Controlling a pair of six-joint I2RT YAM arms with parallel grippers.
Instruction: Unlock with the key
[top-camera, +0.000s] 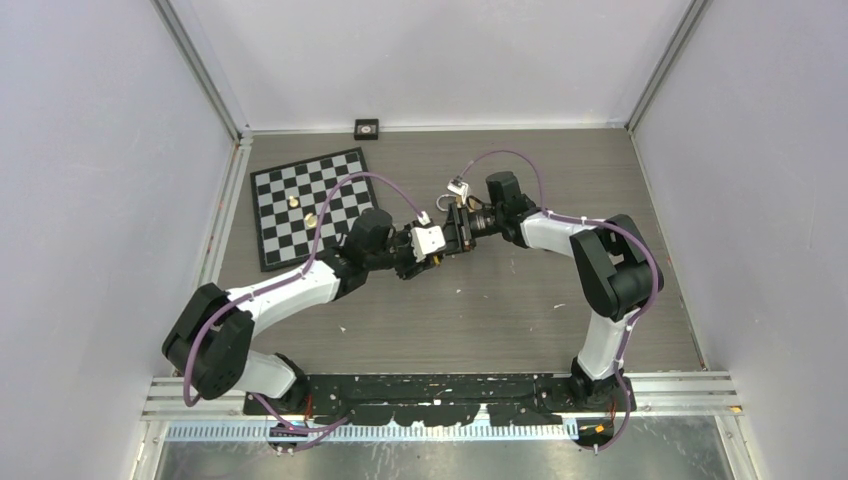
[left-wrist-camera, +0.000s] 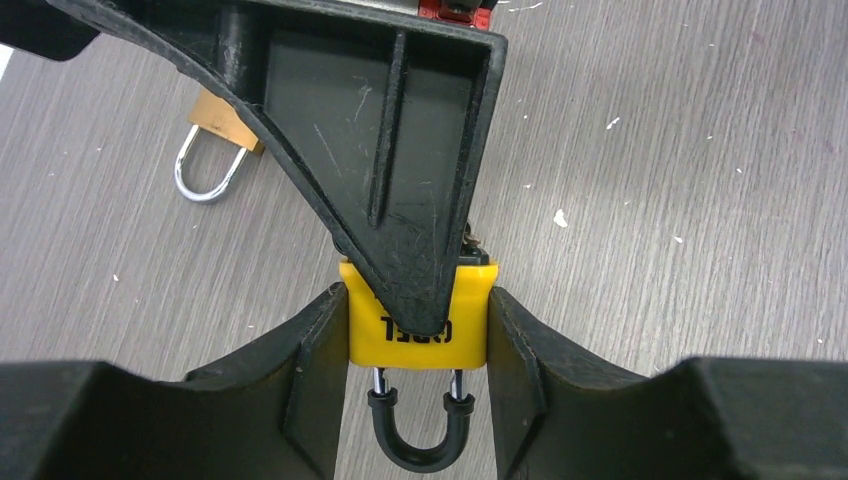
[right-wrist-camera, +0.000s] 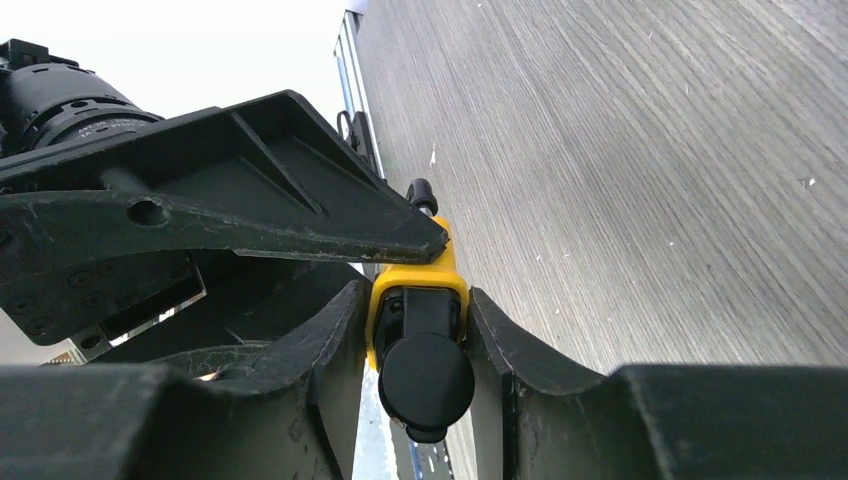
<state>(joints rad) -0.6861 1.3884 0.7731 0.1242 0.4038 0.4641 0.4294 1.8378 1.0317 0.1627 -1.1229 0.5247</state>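
Left gripper (left-wrist-camera: 416, 318) pinched the yellow padlock (left-wrist-camera: 412, 340) by its sides, black shackle (left-wrist-camera: 420, 455) toward the wrist, above the table (left-wrist-camera: 660, 200). Right gripper (right-wrist-camera: 420, 320) flanked the black key (right-wrist-camera: 426, 380) at the lock's base. Couldn't tell if it was clamped.

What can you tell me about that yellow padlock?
The yellow padlock has a plastic-looking body with black lettering and a black-coated shackle, both legs entering the body. It is held off the table, clamped at its sides by the left hand. A black-headed key sits in its keyhole, flanked by the right hand.
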